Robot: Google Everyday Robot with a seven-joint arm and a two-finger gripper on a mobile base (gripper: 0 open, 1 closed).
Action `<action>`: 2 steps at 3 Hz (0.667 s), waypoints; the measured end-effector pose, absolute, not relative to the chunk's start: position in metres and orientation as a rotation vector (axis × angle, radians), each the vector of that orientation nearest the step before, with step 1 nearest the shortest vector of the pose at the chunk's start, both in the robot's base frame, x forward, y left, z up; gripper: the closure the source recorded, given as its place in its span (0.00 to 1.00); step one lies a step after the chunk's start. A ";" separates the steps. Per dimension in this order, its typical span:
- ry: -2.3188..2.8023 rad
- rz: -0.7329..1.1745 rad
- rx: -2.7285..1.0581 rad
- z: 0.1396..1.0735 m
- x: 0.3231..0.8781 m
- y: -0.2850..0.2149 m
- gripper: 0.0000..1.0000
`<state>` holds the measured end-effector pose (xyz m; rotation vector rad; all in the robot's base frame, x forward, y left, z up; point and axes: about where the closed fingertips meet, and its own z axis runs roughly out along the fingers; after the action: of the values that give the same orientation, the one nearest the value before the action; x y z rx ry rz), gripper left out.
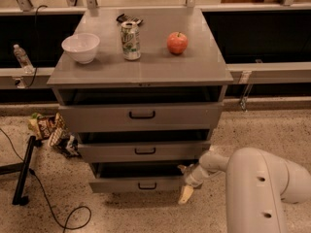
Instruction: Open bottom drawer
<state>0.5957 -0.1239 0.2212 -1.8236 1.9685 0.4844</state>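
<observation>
1. At the far left a clear water bottle (22, 57) stands by a grey rail in front of a dark recess. Its label is too small to read.
2. Below it, on the speckled floor (252, 125), a black stand (24, 171) and a looping cable (68, 217) run off the left edge. Crumpled snack bags (51, 130) lie just beside the cabinet, and their print is illegible.
3. The grey cabinet top (146, 69) carries a white bowl (81, 46) and a can (130, 40) with a green-and-white label whose writing cannot be made out. A dark object (129, 19) sits partly hidden behind the can, and a red apple (177, 42) stands to the right.
4. Three grey drawers stand ajar, each with a shadowed gap above its front. The bottom drawer (121, 184) sits lowest, just above the floor, with its small black loop handle (146, 185) at mid-front. Its inside is lost in shadow.
5. The gripper (186, 184) is low at the right end of the bottom drawer's front. It is wide open, but I cannot tell whether it touches the drawer.
6. The white arm (257, 188) fills the lower right corner and is cut off by the frame's edges.
</observation>
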 end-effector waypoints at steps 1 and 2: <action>1.990 0.476 -1.834 0.201 0.596 -0.129 0.19; 2.016 0.493 -1.811 0.191 0.587 -0.132 0.49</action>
<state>0.5867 -0.1315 0.1911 -1.8109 2.0162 0.4926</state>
